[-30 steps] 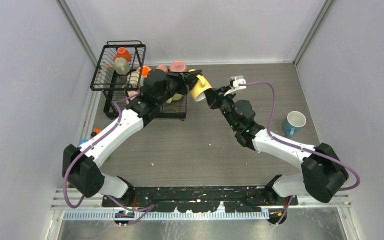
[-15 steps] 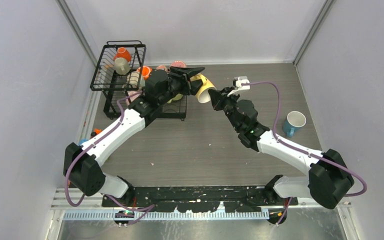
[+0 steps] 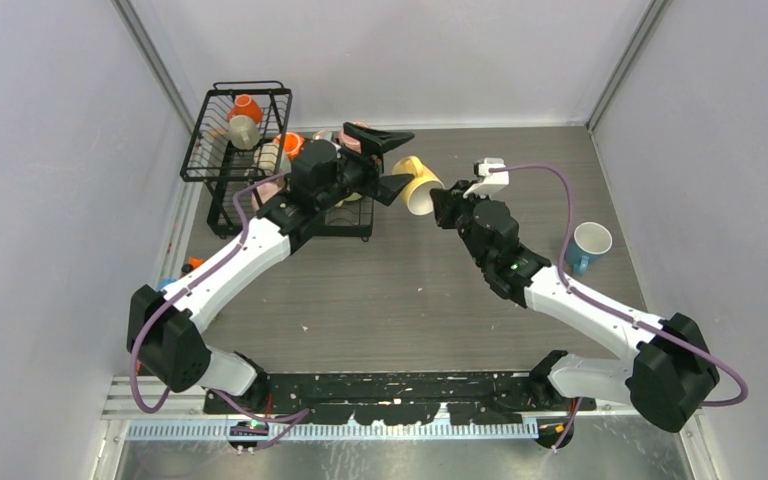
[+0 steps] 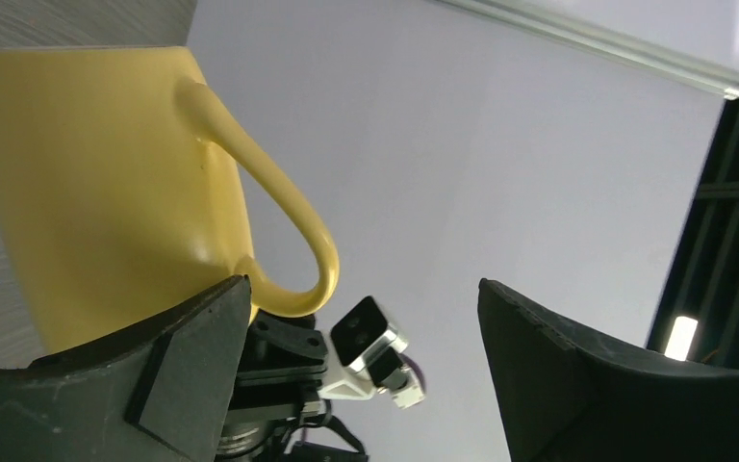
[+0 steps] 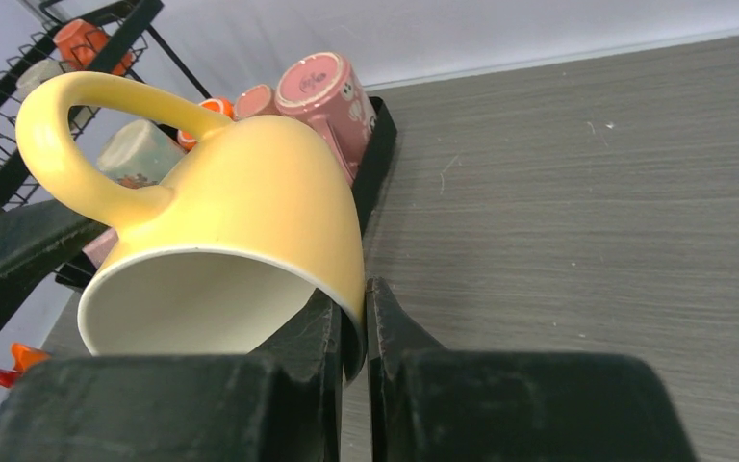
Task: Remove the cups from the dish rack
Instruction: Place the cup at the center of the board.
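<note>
One yellow mug [image 5: 250, 212] sits rim-clamped in my right gripper [image 5: 349, 318], left gripper [image 3: 398, 162] agape; next, stand it on the table [image 3: 410, 290].

From high behind the near edge we look down on the whole tabletop [image 3: 390, 290]. Our left wrist view sits close beside the yellow mug [image 4: 106, 192], tilted up at the wall [image 4: 491, 144]. Our right wrist view looks low across the tabletop toward its far left corner, with the mug close in front. All three share the mug; the top and right wrist views also share the dish rack [image 5: 379, 144].
</note>
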Controlling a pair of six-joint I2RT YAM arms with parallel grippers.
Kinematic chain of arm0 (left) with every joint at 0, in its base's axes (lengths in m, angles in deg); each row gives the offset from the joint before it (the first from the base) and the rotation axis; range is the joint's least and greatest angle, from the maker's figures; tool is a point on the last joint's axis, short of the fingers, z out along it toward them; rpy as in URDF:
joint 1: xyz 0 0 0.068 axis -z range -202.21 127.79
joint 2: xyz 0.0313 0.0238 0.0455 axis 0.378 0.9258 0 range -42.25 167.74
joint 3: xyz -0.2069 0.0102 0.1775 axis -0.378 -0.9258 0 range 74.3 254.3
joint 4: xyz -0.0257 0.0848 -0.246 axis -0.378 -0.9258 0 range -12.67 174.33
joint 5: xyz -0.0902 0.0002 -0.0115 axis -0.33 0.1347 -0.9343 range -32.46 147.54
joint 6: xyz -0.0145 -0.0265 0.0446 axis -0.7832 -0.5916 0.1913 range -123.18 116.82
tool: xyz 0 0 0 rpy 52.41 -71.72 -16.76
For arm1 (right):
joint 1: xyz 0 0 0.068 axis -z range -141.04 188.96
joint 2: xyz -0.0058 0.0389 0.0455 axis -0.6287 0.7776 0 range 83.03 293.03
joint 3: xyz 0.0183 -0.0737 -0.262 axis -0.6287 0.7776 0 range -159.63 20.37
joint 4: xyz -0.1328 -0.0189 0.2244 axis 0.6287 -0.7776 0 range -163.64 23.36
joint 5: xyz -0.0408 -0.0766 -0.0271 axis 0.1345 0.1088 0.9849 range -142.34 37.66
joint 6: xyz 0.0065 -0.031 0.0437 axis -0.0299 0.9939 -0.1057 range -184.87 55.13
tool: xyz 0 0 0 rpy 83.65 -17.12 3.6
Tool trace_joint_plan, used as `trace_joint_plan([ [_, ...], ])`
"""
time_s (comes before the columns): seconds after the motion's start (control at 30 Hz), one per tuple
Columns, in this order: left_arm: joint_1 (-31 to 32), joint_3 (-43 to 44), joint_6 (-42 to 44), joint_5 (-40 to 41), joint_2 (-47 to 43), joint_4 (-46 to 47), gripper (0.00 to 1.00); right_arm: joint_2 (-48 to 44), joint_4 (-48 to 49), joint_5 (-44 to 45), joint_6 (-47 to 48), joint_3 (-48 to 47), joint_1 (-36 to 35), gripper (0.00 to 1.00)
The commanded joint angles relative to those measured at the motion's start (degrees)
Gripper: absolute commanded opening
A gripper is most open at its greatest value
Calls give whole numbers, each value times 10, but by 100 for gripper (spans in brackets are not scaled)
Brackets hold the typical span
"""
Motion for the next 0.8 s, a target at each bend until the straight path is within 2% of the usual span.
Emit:
trace_joint_plan([
  [0.0,-3,14,78,-34,-16,-31,91,-42,16,41,-35,-32,3,1],
  [0.23,-10,49,184,-77,-21,-105,97,-59,-103,70,-59,-60,17,1],
  [0.37,-16,80,261,-95,-29,-182,98,-74,-196,85,-81,-86,34,1],
  [0.77,-12,95,501,-150,-69,-360,100,-117,-477,62,-130,-154,163,1],
])
